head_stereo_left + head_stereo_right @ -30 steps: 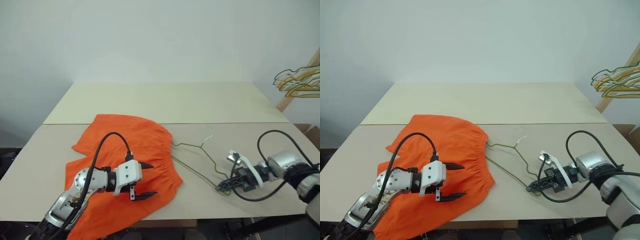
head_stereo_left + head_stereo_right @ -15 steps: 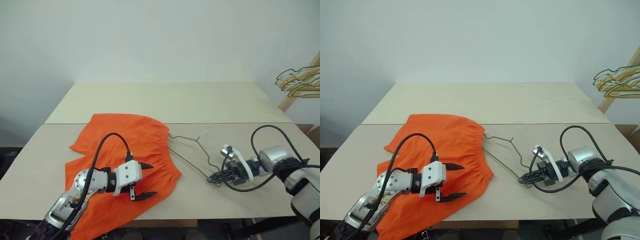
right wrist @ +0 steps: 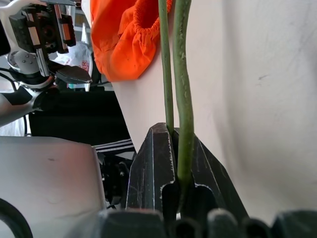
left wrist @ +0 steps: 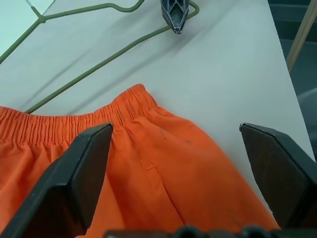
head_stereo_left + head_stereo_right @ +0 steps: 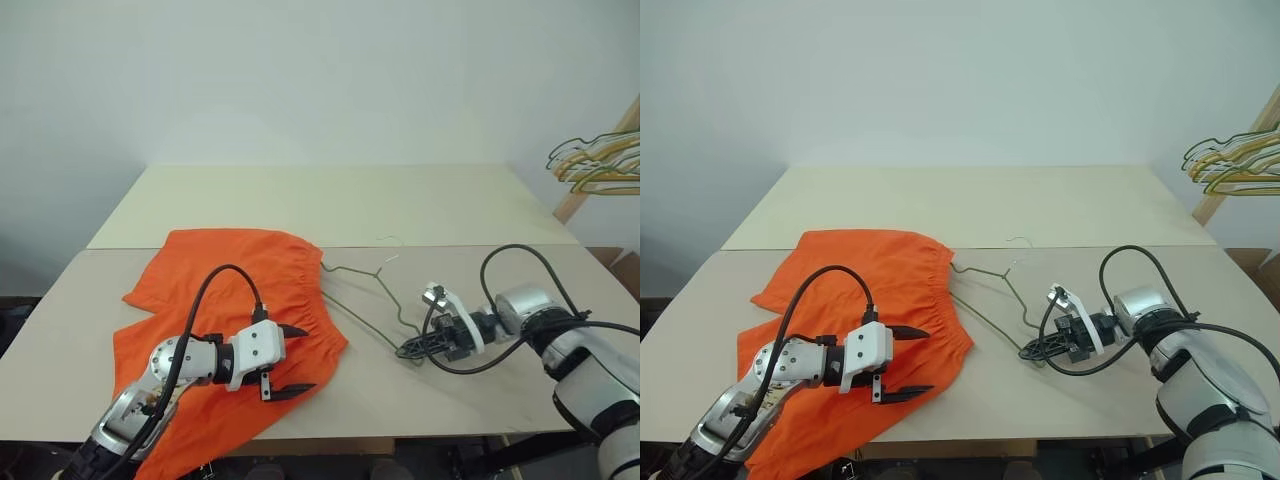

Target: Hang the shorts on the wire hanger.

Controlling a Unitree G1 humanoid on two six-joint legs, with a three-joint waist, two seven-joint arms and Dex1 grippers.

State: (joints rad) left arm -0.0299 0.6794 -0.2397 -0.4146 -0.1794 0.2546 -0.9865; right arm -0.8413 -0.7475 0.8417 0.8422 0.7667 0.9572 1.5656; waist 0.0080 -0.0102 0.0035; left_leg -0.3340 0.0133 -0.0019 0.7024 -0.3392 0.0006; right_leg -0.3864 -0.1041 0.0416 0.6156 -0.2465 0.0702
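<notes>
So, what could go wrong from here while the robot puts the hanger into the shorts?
The right gripper pinches only one corner of the thin wire hanger, so the wire may twist or slip. The hanger's far end lies inside the gathered waistband of the shorts and may push the fabric instead of going in further. The left gripper hovers open, not holding the shorts.

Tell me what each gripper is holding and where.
The right gripper pinches the wire hanger at its right corner. The left gripper holds nothing.

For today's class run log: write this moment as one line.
right gripper: shut on wire hanger | left gripper: open over shorts
</notes>
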